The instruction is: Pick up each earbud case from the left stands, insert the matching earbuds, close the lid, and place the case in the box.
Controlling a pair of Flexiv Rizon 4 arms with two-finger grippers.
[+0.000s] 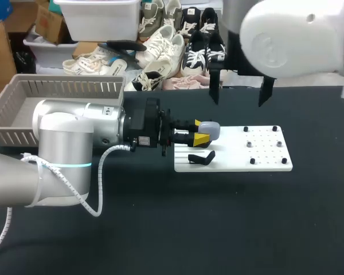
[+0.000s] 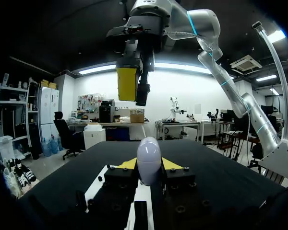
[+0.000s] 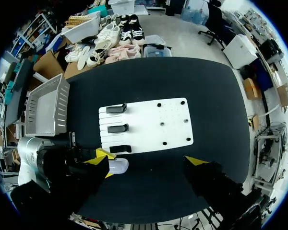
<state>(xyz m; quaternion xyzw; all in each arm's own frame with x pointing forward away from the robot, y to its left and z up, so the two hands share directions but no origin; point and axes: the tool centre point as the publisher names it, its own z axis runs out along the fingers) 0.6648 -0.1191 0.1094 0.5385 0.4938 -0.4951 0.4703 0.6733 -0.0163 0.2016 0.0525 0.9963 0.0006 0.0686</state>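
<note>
since the left gripper [image 1: 200, 133] is clamped on the earbud case [image 2: 149, 158] with only its two yellow tips, one on each side of a rounded, smooth-looking shell, slip is the main risk. the case could twist or squirt out ahead of the fingers on any fast move.

the case is at the left end of the white board [image 1: 264, 163], held up in the air above the black stands [image 1: 200, 157]. it's clear of the stands, but a low pull-off could clip one and knock the grip askew.

lid looks shut, and the case stands roughly upright between the tips. if it tilts in the pinch, the opening won't face the other arm and insertion would likely miss.

right gripper [image 1: 241, 86] hangs high above the board, fingers wide apart, holding nothing. bringing it down near the case risks the two wrists crowding each other.

small dark bits [image 1: 249, 144] on the right half of the board may be the earbuds, but they're too small to tell.

grey box [image 1: 63, 94] is well off to the left, so a long carry on a marginal pinch is another drop chance.
</note>
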